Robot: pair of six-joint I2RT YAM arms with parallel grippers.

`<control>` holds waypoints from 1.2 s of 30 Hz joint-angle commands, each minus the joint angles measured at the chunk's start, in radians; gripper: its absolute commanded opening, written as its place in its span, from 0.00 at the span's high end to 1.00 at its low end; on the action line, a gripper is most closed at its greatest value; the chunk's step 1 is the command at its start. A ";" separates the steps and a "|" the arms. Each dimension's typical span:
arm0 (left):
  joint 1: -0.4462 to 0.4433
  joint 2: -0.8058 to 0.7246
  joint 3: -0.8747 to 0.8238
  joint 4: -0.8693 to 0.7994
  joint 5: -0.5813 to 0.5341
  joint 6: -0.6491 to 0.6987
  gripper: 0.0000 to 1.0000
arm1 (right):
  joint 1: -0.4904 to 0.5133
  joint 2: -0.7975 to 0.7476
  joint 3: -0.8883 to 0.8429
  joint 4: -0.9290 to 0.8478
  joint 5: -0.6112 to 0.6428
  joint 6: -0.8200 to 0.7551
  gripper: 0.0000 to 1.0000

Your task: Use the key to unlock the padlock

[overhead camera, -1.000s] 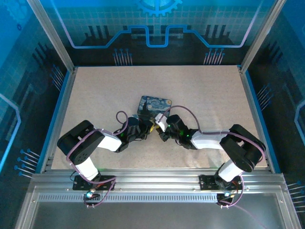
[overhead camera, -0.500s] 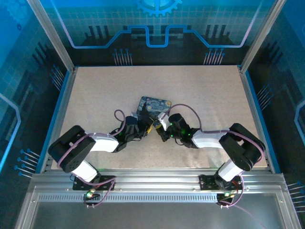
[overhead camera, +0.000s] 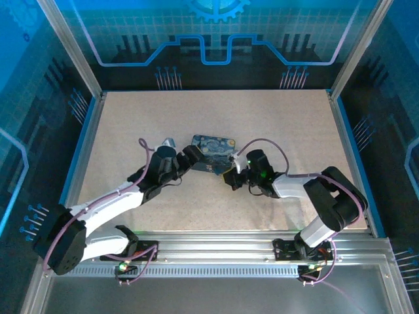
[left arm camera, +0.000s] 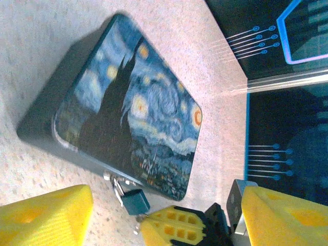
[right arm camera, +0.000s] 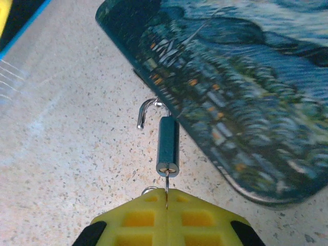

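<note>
The padlock (right arm camera: 167,146), a small dark body, hangs by its thin silvery shackle (right arm camera: 146,111) from the latch on the tin's edge. One end of the shackle stands free of the body. The key (right arm camera: 166,183), a thin silvery sliver, sits in the keyhole at the body's lower end. My right gripper (right arm camera: 166,202) is shut on the key. In the left wrist view the padlock (left arm camera: 134,200) lies beside the right gripper's yellow fingers (left arm camera: 177,225). My left gripper (left arm camera: 166,205) is open and holds nothing, its yellow pads wide apart on either side. From above, the left gripper (overhead camera: 188,159) is left of the right gripper (overhead camera: 229,178).
The dark blue swirl-painted tin (overhead camera: 213,145) lies closed in the middle of the speckled table (overhead camera: 281,124), just behind both grippers. Blue-edged walls ring the table. Open table surface stretches to the back and to both sides.
The left gripper has opened, let go near the padlock and drawn back up and to the left, its arm stretching out. The right gripper stays shut on the key and has shifted slightly right.
</note>
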 commanded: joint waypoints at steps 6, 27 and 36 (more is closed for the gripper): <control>0.140 0.130 0.144 -0.226 0.187 0.248 0.15 | -0.065 0.090 0.017 0.031 -0.209 0.139 1.00; 0.217 0.489 0.368 -0.323 0.313 0.433 0.24 | -0.093 0.167 0.055 0.014 -0.237 0.168 1.00; 0.215 0.502 0.261 -0.247 0.306 0.385 0.31 | -0.093 0.141 0.040 0.015 -0.214 0.167 0.92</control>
